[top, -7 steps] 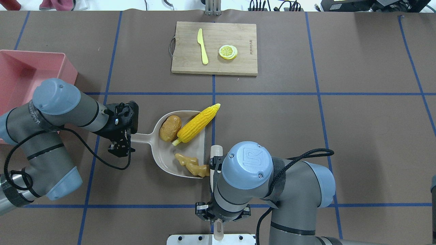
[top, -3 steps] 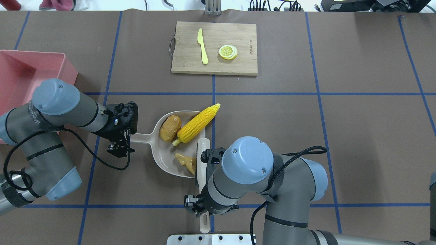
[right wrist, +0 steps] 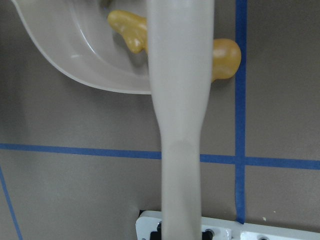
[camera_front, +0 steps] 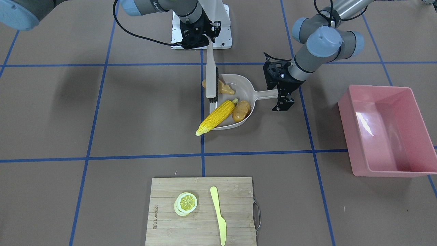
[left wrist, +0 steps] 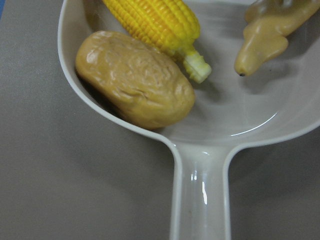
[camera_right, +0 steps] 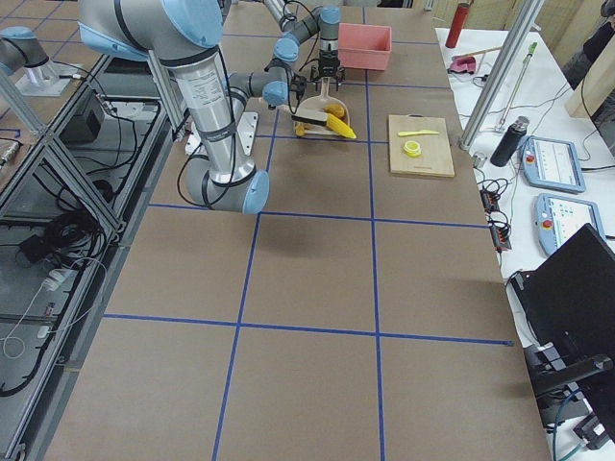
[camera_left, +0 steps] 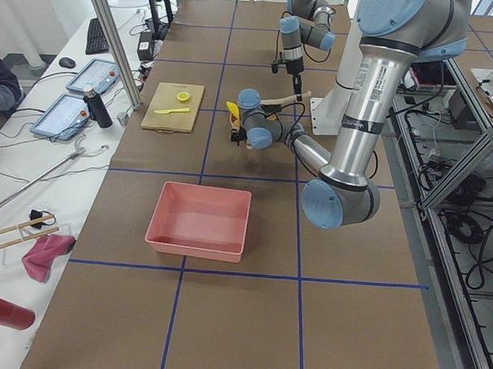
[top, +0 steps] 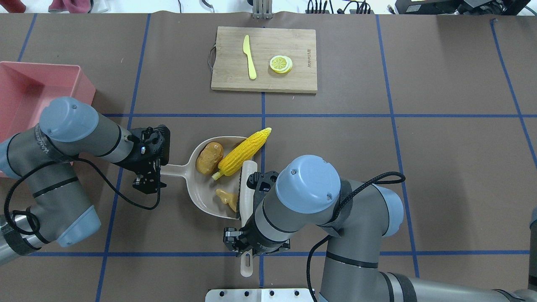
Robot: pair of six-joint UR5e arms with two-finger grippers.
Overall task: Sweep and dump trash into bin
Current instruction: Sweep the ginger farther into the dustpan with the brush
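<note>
Item 1, bin (top: 25,92): pink rectangular tub with glossy inside and sloped walls. It stands at the far left edge of the brown surface (top: 419,167), well apart from the trash, with nothing in it as far as the views show.

Item 2, left arm (top: 84,140): the forearm reaches in low from the left with the wrist pointing down. Its jaws are open over the end of the handle of the beige dustpan (top: 201,197). The pan lies flat on the surface, with its open lip facing right.

Item 3, trash, all at the pan:
- Potato (top: 209,158): brown, oval, with wrinkled skin. It lies against the pan's back wall near the handle.
- Ginger root (top: 227,197): tan and knobby. It lies low in the pan at the lip. The right wrist view shows one lobe on the other side of the brush, over the surface.
- Corn cob (top: 243,154): bright yellow with a pale stub. The stub end is in the pan beside the potato, and the tip overhangs the lip onto the blue tape line.

Item 4, brush (top: 248,180): beige with dark bristles. It lies along the lip across the ginger, with its tip just beside the corn.

Item 5, cutting board (top: 293,54): at the far centre, carrying a yellow-green knife (top: 249,56) and a lemon slice (top: 281,64).

Item 6, right arm (top: 308,184): folded over the near edge with the wrist pointing down. Its jaws are clamped on the brush's handle.
</note>
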